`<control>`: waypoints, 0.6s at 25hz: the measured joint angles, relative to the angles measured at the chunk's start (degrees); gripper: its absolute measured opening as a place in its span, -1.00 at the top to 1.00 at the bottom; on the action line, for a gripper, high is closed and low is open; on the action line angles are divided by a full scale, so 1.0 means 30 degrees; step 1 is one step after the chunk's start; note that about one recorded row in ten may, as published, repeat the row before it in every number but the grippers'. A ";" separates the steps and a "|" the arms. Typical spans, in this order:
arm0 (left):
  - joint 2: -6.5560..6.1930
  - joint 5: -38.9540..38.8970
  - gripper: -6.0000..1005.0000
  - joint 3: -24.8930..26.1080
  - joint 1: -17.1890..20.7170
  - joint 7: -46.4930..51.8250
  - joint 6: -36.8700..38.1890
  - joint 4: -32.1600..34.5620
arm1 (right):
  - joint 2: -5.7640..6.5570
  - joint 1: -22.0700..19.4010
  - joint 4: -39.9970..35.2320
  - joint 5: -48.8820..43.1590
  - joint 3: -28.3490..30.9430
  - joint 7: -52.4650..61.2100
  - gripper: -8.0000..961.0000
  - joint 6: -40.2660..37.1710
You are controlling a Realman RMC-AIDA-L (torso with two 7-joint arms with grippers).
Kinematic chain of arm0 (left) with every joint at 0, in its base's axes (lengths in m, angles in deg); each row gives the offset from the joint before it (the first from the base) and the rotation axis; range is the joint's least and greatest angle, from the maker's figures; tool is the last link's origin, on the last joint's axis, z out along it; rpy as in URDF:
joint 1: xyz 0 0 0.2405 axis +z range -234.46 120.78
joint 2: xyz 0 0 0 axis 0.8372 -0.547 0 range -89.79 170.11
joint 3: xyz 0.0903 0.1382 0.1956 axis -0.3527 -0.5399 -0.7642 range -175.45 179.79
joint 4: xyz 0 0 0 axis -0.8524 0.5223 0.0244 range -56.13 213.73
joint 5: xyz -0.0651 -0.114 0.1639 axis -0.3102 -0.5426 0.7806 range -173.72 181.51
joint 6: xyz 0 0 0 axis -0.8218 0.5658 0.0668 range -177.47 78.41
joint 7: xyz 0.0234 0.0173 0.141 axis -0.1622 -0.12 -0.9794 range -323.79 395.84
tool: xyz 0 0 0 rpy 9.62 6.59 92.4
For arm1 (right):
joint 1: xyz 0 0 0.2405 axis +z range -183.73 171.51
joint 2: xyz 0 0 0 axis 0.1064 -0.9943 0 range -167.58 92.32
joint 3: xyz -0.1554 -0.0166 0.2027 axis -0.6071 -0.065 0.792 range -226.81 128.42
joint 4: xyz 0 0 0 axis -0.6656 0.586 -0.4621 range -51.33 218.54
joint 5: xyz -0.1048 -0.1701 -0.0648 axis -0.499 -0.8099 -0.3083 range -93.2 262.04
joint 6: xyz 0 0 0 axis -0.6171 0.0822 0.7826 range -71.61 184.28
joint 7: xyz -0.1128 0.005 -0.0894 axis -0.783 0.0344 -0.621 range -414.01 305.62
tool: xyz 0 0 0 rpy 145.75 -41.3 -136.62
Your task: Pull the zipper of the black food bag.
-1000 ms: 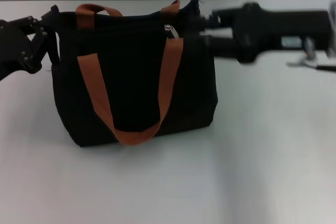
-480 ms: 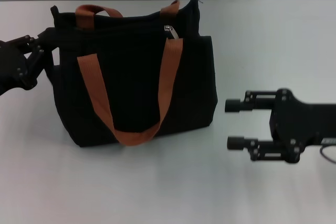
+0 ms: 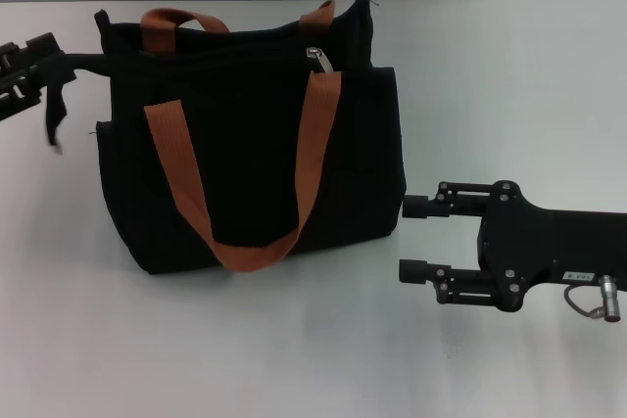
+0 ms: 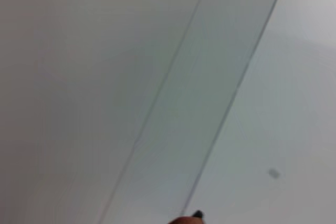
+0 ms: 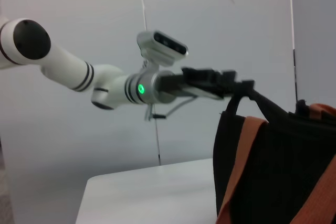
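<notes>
The black food bag stands upright on the white table, rust-brown handles draped over its front. The zipper pull sits on the top edge, right of centre, untouched. Left gripper is letting go of the black strip at the bag's upper left corner. Right gripper rests low beside the bag's right side, fingers spread, holding nothing.
</notes>
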 joint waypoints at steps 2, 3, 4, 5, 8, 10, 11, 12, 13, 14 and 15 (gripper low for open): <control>-0.0212 0.0003 0.30 0.0056 -0.0013 0.0650 0.0942 0.0343 | -0.0052 0.0050 0.0157 -0.0027 -0.0028 0.0000 -0.38 0.0070; -0.0236 -0.0023 0.24 0.0086 -0.0014 0.0728 0.1365 0.0475 | -0.0087 0.0064 0.0231 -0.0065 -0.0043 0.0000 -0.38 0.0085; -0.0233 -0.0050 0.17 0.0102 -0.0014 0.0732 0.1876 0.0618 | -0.0104 0.0069 0.0295 -0.0115 -0.0058 -0.0010 -0.38 0.0104; -0.0233 -0.0050 0.10 0.0102 -0.0014 0.0732 0.1876 0.0618 | -0.0120 0.0076 0.0351 -0.0163 -0.0068 -0.0020 -0.39 0.0127; 0.0585 -0.0250 -0.48 -0.0604 0.0025 -0.1525 0.2682 0.0768 | -0.0215 0.0077 0.0474 -0.0238 -0.0041 -0.0019 -0.40 0.0262; 0.1438 -0.0287 -0.55 -0.0798 0.0109 -0.3930 0.2516 0.0774 | -0.0363 0.0072 0.0646 -0.0256 0.0023 0.0046 -0.40 0.0467; 0.1622 -0.0269 -0.59 -0.0824 0.0125 -0.4566 0.2500 0.0751 | -0.0425 0.0069 0.0877 -0.0270 0.0045 0.0061 -0.41 0.0660; 0.1956 -0.0202 -0.62 -0.0927 0.0160 -0.5843 0.2461 0.0688 | -0.0425 0.0069 0.0877 -0.0270 0.0045 0.0061 -0.41 0.0660; 0.2151 -0.0052 -0.66 -0.1141 0.0182 -0.6623 0.2454 0.0618 | -0.0435 0.0072 0.0999 -0.0272 0.0046 0.0059 -0.41 0.0750; 0.2366 0.0207 -0.66 -0.1504 0.0204 -0.7640 0.2434 0.0521 | -0.0434 0.0076 0.1116 -0.0272 0.0050 0.0043 -0.41 0.0814; 0.2520 0.0466 -0.66 -0.1846 0.0221 -0.8352 0.2407 0.0426 | -0.0434 0.0083 0.1188 -0.0272 0.0051 -0.0010 -0.42 0.0848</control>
